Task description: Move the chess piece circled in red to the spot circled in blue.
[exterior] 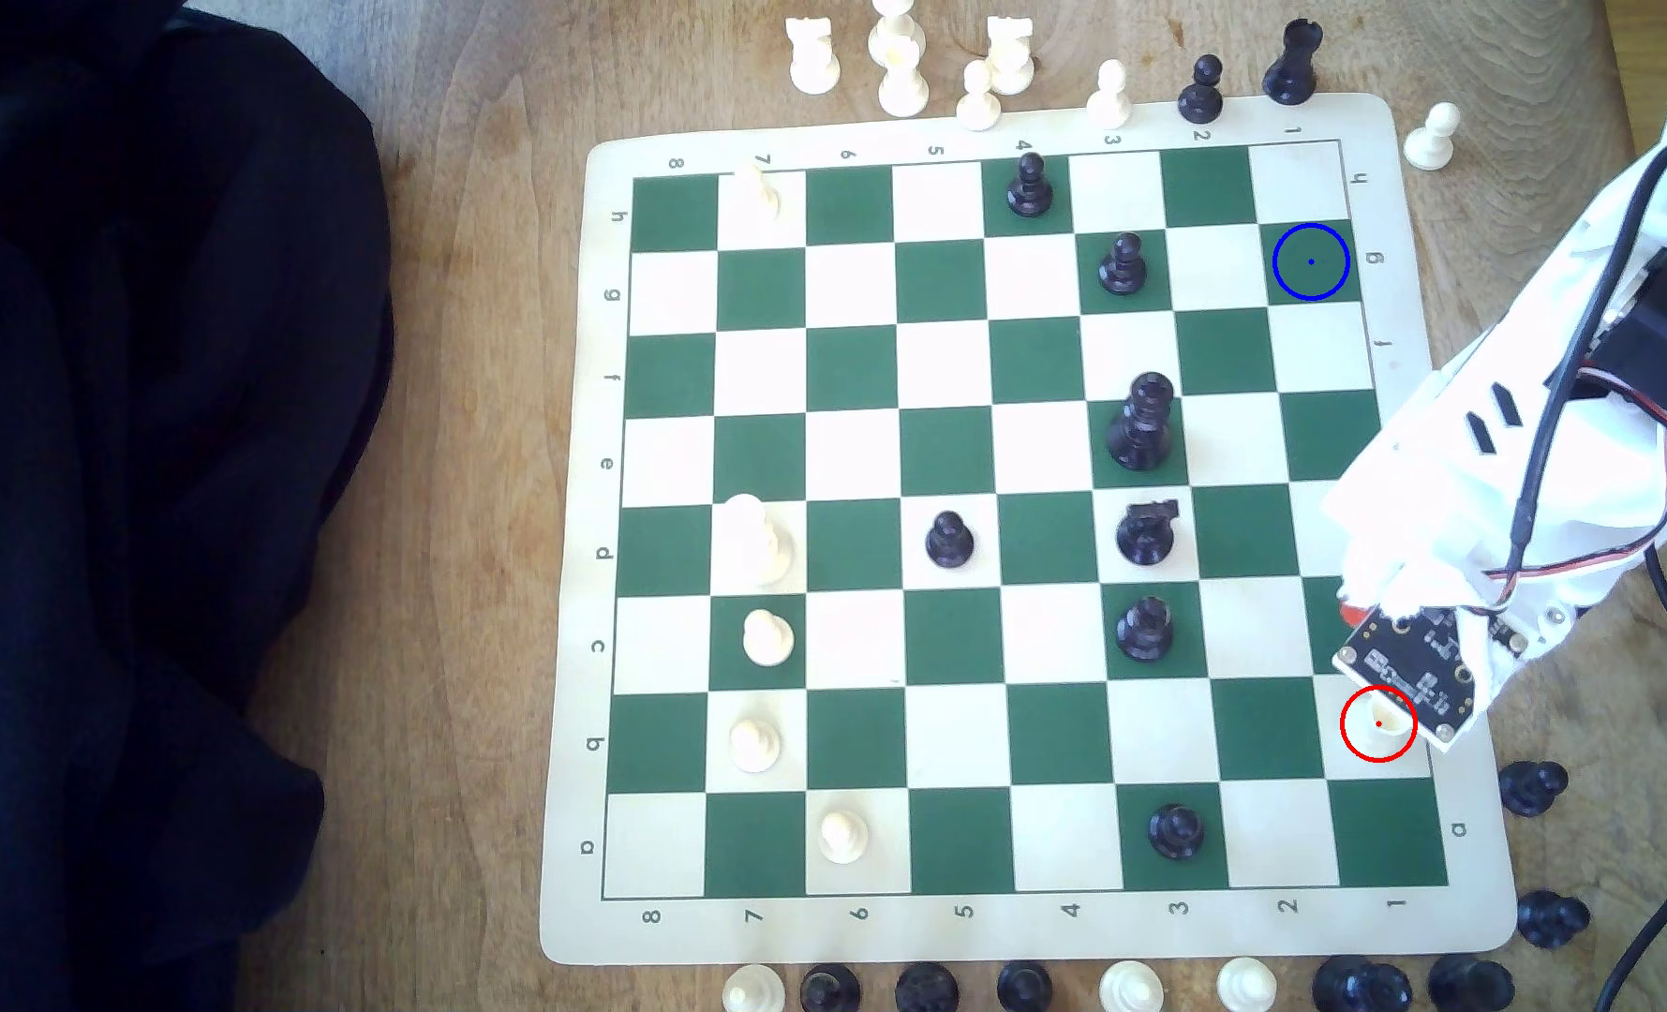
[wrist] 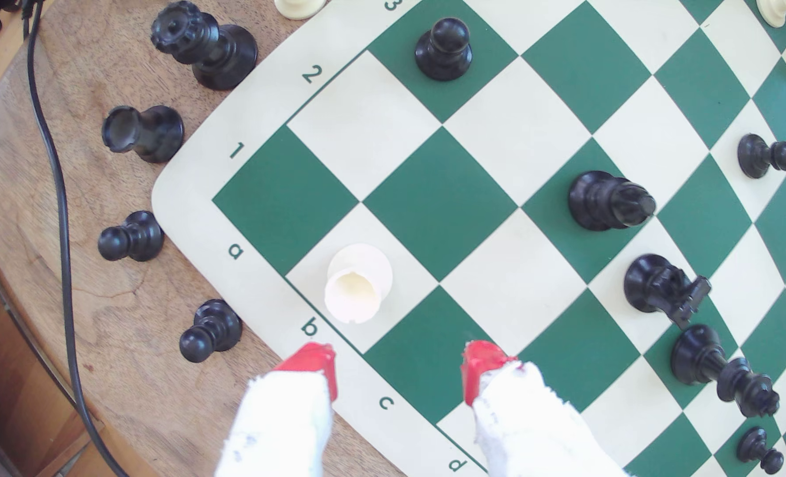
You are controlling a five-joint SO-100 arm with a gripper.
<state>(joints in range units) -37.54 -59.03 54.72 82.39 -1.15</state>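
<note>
Nearest the wrist camera is the hand (wrist: 398,374), 2 white-wrapped fingers tipped in red, spread partly apart and holding nothing, poised just above the rim of the cream-and-green vinyl chess board (wrist: 441,215). Just beyond the gap between the fingertips, the small cream-white plastic chess piece (wrist: 358,283) stands on white square b1, next to the dark green corner square; seen from almost overhead it looks hollow-topped, and I cannot tell its exact type. In the exterior view, going from that view's left to its right: a dark cloth (exterior: 128,487) covers the wooden table (exterior: 479,389), then come cream pieces on ranks 7 and 6, black pieces down the middle and rank 3, and at the exterior view's right edge the same cream piece (exterior: 1376,725) inside the red ring, partly hidden by the white arm and its circuit board (exterior: 1408,671). The dark green square marked with the blue ring and dot (exterior: 1310,261), g1, lies well apart along the same rank and is bare. I judge this the approach step: nothing is grasped yet. The next move calls for advancing and lowering the hand so the fingers straddle the piece, closing on it, then lifting clear before travelling along the board's edge to g1.
</note>
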